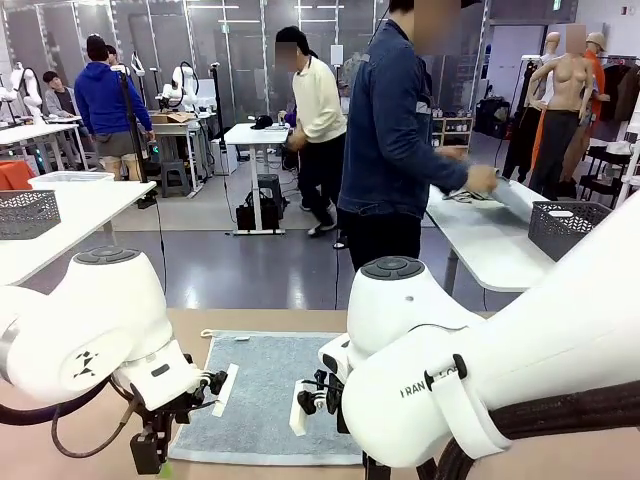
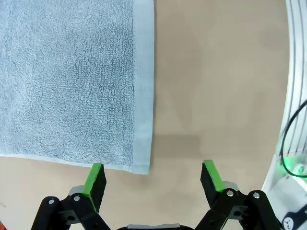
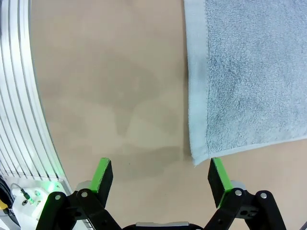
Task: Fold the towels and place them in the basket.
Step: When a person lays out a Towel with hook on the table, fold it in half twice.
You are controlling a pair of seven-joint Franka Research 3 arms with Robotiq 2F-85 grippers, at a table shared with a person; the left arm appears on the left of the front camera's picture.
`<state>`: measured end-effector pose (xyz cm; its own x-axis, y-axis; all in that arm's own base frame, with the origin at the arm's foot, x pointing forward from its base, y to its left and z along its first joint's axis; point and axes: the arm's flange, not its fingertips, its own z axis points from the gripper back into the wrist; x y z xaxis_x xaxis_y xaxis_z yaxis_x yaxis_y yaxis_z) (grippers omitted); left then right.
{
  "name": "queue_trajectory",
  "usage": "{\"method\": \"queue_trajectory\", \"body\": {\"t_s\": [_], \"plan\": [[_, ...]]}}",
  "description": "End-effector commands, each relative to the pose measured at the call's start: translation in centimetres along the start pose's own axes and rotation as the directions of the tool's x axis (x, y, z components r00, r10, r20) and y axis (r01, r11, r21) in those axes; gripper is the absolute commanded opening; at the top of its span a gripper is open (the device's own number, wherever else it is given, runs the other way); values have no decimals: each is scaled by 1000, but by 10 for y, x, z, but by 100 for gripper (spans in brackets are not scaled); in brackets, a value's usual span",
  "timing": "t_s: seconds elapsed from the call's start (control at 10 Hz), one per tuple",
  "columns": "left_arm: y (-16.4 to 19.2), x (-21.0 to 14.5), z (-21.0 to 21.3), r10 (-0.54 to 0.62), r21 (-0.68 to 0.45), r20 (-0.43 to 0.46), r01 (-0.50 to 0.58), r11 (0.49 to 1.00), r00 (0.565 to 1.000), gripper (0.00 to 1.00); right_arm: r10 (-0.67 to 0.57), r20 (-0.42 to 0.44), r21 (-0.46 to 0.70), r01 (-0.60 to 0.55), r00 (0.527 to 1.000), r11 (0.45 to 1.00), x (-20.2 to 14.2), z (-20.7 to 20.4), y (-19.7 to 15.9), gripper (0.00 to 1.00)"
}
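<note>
Left wrist view has the left hand (image 2: 153, 168) wide open and empty. A corner of the blue-grey towel (image 2: 67, 81), spread flat on the counter (image 2: 216, 72), lies just beside one fingertip. The right hand (image 3: 160, 164), equally open and empty, mirrors this at the neighbouring corner, probably so both can pinch and fold together.

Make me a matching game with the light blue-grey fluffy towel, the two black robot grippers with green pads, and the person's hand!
Things:
1. light blue-grey terry-cloth towel
2. left gripper, black with green pads
3. right gripper, black with green pads
4. person's hand

Places and states:
A. on a cloth on the white table far across
B. open, at the towel's near right corner
C. spread flat on the tan table
D. open, at the towel's near left corner

Pairs: 1-C, 2-D, 3-B, 4-A
</note>
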<state>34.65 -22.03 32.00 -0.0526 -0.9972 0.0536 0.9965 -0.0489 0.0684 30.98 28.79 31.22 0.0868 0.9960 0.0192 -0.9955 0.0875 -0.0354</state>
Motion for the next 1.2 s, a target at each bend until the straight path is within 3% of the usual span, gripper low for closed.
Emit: {"method": "queue_trajectory", "body": {"t_s": [0.0,1.1], "plan": [[1,-1,-8,-1,-8,9,1,1000,1000,100,32,16,-3,-32,999,999,0,-11,-10,100],[13,-4,-34,-1,-24,22,1,1000,1000,100,51,14,-52,-50,999,997,-5,-26,-35,100]]}}
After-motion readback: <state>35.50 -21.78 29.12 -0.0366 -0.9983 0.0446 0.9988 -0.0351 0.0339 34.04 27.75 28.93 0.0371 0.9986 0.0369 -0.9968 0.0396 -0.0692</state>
